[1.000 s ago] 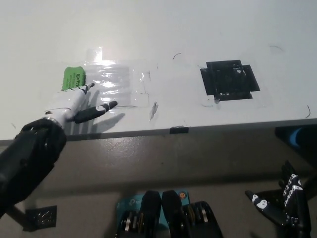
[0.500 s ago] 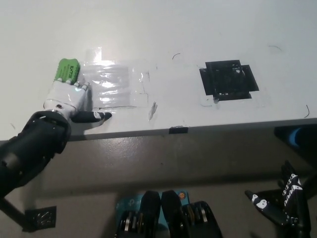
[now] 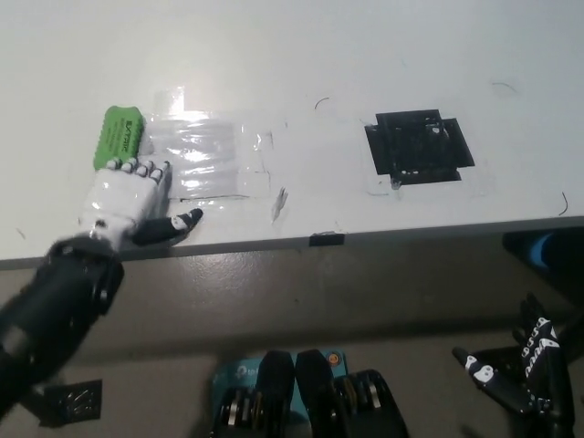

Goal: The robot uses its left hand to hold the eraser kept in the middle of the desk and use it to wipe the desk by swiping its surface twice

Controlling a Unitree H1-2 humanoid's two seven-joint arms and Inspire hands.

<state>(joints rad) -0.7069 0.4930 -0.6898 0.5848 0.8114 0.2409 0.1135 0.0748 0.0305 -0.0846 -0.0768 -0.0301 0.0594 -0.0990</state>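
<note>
Resting flat on the white counter (image 3: 301,64) toward its left side, a short way in from the near edge, the green eraser (image 3: 118,137) looks like a light, slim block with rounded corners, most likely a stiff plastic back over a soft felt face; it should slide readily on the smooth top, so a firm pinch across its two long sides, with some downward pressure, seems the sensible hold. The left robot hand (image 3: 126,196) lies palm-down just on the near side of it, fingertips (image 3: 137,166) at or touching the eraser's near end and a dark thumb stretched out to the right; its fingers are spread flat and have not closed on anything, so the eraser is not yet gripped. The right robot hand (image 3: 522,370) hangs below the counter's near edge at the lower right, fingers apart, holding nothing. Counting what sits on the counter: one eraser, one clear taped film patch (image 3: 214,155) immediately to the eraser's right, one black taped square (image 3: 418,146) farther toward the right side, and a few thin dark scribble marks (image 3: 324,102) scattered over the surface.
</note>
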